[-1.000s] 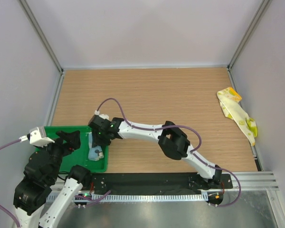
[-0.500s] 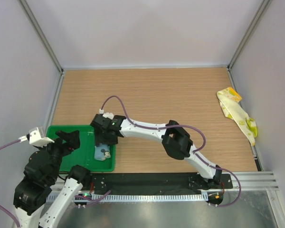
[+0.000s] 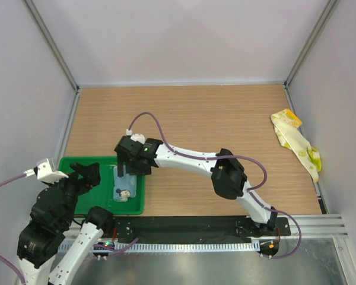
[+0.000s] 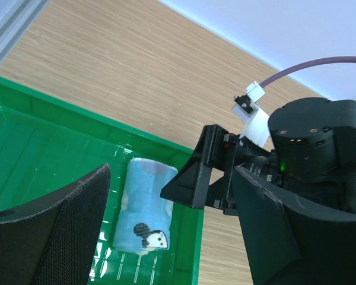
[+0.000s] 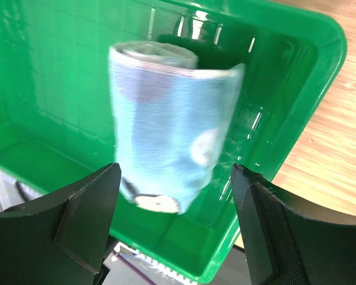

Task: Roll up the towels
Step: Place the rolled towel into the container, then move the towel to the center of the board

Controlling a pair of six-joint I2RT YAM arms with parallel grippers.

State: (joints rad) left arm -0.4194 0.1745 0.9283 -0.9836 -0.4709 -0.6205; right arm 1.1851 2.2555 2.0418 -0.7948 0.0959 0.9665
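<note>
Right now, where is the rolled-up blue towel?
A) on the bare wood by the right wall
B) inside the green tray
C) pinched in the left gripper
B: the rolled blue towel lies on the floor of the green tray, near the tray's right-hand wall.

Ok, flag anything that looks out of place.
The yellow towel lies crumpled and unrolled against the right wall, far from the tray. The blue towel sits rolled in it.

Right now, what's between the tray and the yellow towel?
In the top view, only the right arm crosses bare table between the tray and the yellow towel.
</note>
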